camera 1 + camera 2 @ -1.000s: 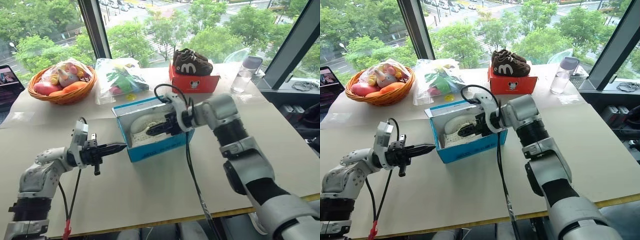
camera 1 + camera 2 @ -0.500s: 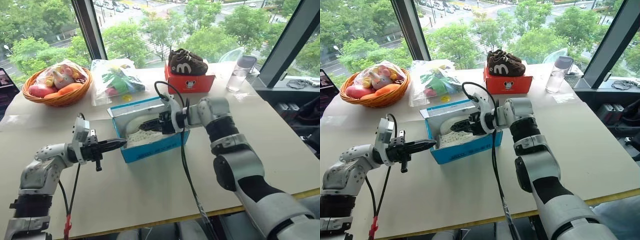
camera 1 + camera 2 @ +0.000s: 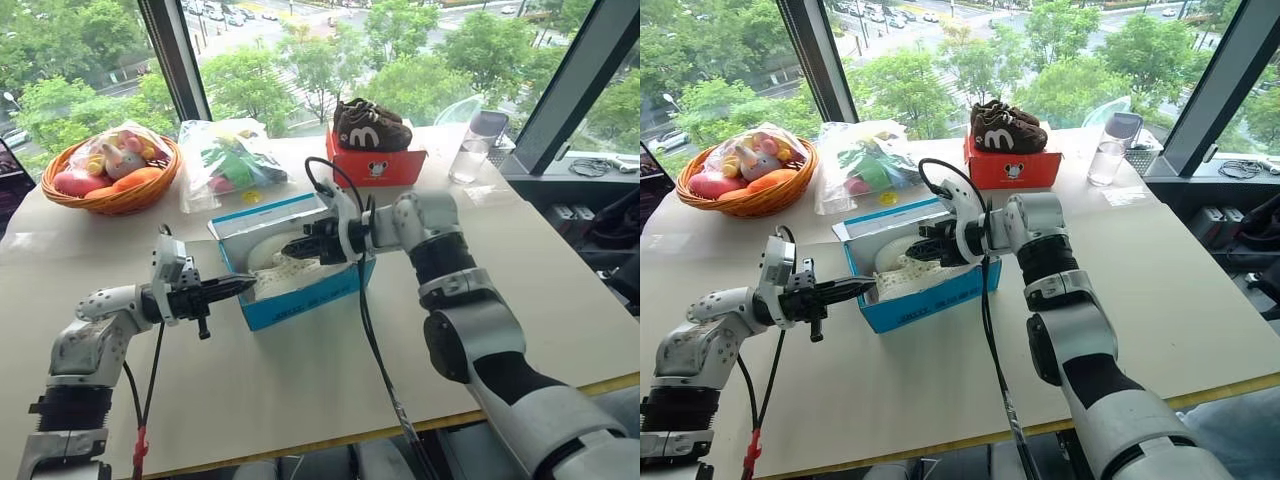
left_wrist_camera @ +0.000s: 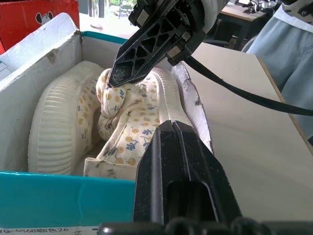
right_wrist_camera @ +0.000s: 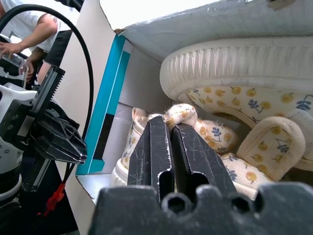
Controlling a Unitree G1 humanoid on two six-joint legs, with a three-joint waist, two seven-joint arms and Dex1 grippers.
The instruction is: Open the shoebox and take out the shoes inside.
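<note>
**Extraction step: first shoe gripped**

The shoebox sits open at frame centre on the bench. Your right end effector is pinched on one of two shoes inside; next, lift it clear. Your left end effector, fingers pressed together, points at the box's left end.

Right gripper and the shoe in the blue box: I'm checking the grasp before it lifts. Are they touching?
Touching. In the left wrist view the right gripper has its shut fingertips pinched on the floral fabric of the shoe inside the shoebox.
</note>
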